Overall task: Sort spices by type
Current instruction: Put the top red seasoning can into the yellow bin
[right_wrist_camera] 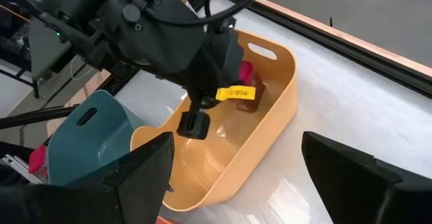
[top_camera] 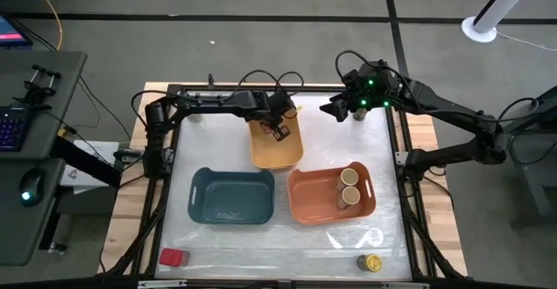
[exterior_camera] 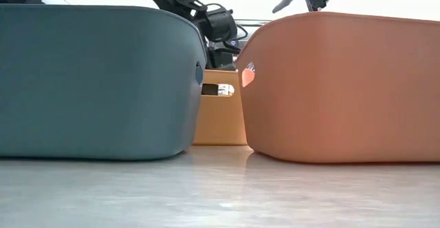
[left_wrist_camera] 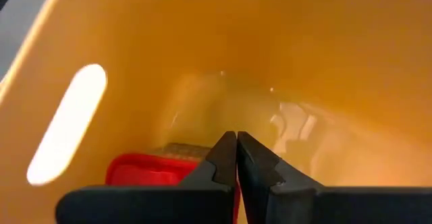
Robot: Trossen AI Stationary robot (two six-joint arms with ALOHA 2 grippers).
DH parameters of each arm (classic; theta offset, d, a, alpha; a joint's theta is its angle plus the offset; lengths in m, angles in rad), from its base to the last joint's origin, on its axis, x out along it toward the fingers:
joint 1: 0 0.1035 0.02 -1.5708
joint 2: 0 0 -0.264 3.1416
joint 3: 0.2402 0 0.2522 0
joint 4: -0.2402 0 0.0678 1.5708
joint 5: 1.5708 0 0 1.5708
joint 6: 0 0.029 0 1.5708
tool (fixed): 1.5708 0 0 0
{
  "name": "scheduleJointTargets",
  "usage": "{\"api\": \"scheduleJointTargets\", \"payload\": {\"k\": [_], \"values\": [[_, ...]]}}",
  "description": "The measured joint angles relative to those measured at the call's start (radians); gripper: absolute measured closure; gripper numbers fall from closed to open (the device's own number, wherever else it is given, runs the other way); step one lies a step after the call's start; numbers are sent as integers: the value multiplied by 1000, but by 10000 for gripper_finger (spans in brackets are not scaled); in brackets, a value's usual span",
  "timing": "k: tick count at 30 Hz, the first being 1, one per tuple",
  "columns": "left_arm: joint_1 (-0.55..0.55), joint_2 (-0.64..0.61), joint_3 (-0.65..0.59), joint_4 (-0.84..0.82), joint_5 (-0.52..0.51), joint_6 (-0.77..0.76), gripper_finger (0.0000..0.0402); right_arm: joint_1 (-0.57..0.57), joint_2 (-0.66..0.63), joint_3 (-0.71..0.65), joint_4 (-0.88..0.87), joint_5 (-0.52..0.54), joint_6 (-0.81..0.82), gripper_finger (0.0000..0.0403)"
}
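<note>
My left gripper (top_camera: 278, 129) is shut and reaches down inside the yellow bin (top_camera: 276, 154); its shut fingers (left_wrist_camera: 236, 146) hover over the bin's floor. A brownish jar with a red lid (left_wrist_camera: 145, 171) lies on that floor beside them. Two tan-lidded jars (top_camera: 350, 187) stand in the orange bin (top_camera: 305, 204). A red tin (top_camera: 174, 257) and a yellow-lidded jar (top_camera: 372, 262) sit on the table near its near edge. My right gripper (top_camera: 335, 108) waits open by the far edge.
The teal bin (top_camera: 232, 198) sits left of the orange bin, with nothing visible inside. In the low view the teal bin (exterior_camera: 96, 84) and orange bin (exterior_camera: 344, 84) block most of the table, and the yellow bin (exterior_camera: 220, 118) shows between them. Black frame rails border the table.
</note>
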Motion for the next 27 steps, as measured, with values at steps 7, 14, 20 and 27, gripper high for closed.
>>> {"api": "scheduleJointTargets", "payload": {"k": [7,14,20,27], "values": [[0,-8,0,-84,0,1,401,0,0,0,0,6,-11,84],[7,-17,-1,-148,-2,2,401,0,0,0,0,6,-11,84],[7,-17,-1,-178,-4,2,401,0,0,0,0,6,-17,84],[7,-47,-2,-181,-16,-1,401,0,0,0,0,6,-19,84]]}}
